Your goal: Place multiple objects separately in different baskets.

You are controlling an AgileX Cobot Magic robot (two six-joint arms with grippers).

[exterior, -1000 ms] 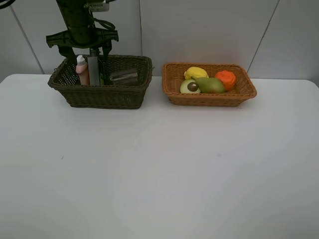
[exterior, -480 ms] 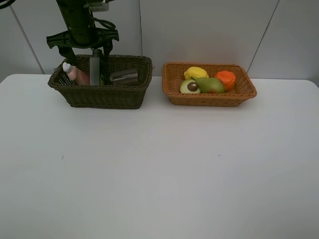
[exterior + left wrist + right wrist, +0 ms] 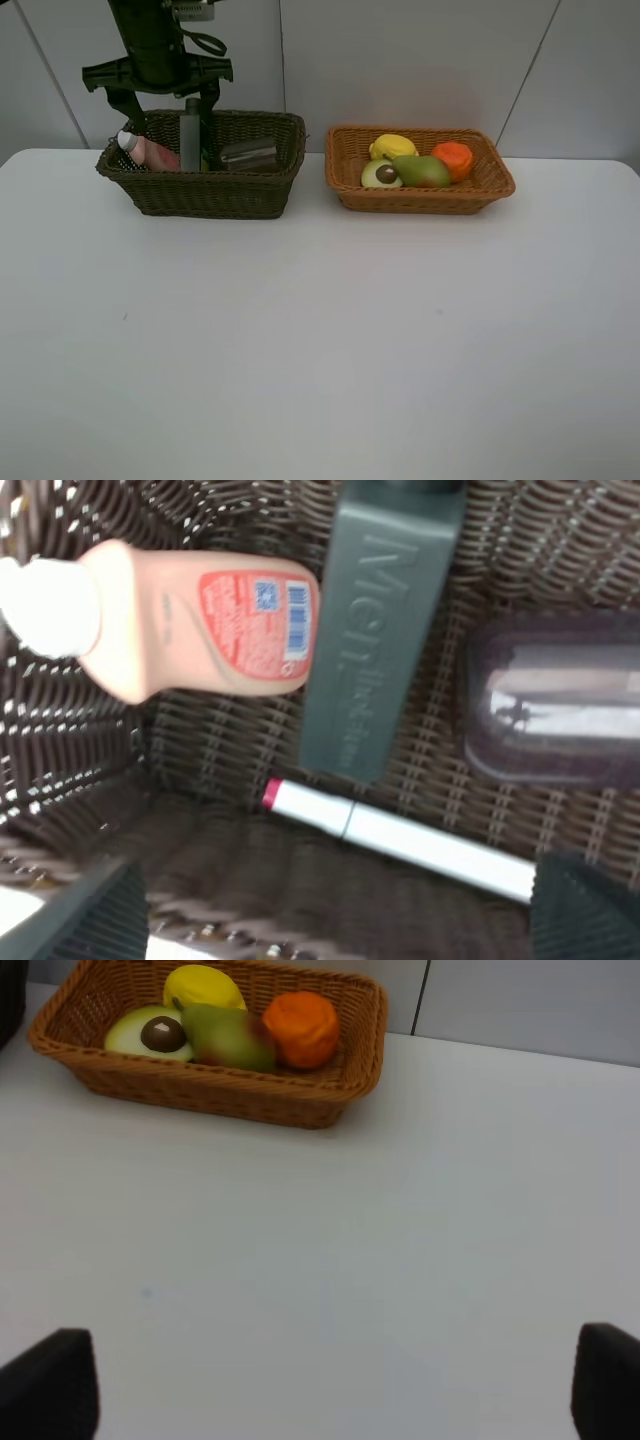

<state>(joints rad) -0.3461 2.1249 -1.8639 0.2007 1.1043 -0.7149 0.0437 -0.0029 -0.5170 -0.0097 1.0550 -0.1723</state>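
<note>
The dark olive-brown basket [image 3: 200,190] stands at the back left. In it the peach-pink bottle [image 3: 150,153] [image 3: 190,620] lies tipped, white cap toward the left wall. Beside it are the dark pump bottle [image 3: 190,138] [image 3: 385,630], the translucent cup [image 3: 250,153] [image 3: 560,710] on its side, and the white pink-tipped marker [image 3: 400,838]. My left gripper [image 3: 168,98] [image 3: 340,920] hangs open just above them, holding nothing. The orange-tan basket [image 3: 420,198] [image 3: 220,1095] holds the lemon [image 3: 205,985], orange [image 3: 300,1028], pear [image 3: 228,1038] and avocado half [image 3: 150,1032]. My right gripper [image 3: 325,1385] is open over bare table.
The white table [image 3: 320,340] spreads wide in front of both baskets. A pale panelled wall [image 3: 420,60] rises right behind them. The left arm's dark column stands over the back left corner of the dark basket.
The peach-pink bottle stood upright between the left fingers a second ago; it has tipped over to the left and now lies in the dark basket. The left gripper has lifted slightly.
</note>
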